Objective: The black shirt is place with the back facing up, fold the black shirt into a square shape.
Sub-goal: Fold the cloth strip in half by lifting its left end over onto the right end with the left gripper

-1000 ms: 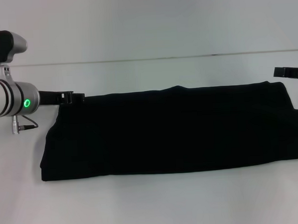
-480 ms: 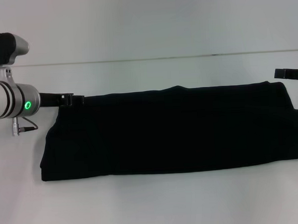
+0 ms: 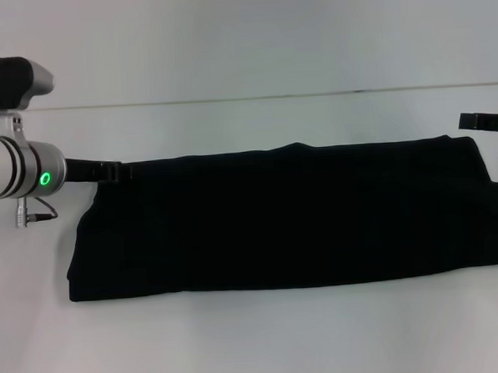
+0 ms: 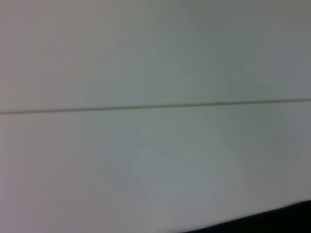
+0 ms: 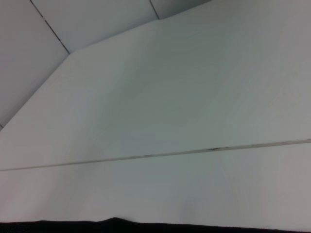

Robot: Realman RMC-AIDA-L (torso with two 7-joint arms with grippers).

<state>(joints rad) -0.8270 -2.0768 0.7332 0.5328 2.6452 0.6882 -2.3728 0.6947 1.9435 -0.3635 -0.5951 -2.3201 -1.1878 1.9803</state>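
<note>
Nearest the robot, the white surface (image 3: 257, 345) lies bare in front of the black shirt (image 3: 284, 222), which rests flat across the middle of the head view as a long, low band, much wider than it is deep. Its near edge runs straight and its right end looks rounded and doubled over, so I judge that the lengthwise folding is done: the cloth appears already brought over itself into a strip. What is left, by my reading, is the crosswise folding, bringing one end over the other until the strip becomes a square; nothing in this shape is square yet. At the far left corner of the shirt the left claw (image 3: 119, 169) reaches in low from its silver arm, its tip right at the fabric's far edge; whether it is clenched on the cloth or released I cannot tell. Off the far right corner, the right claw (image 3: 484, 121) shows only partly at the edge of view, just apart from the shirt, and its state cannot be told either. Both wrist views show mostly surface with a sliver of black cloth.
</note>
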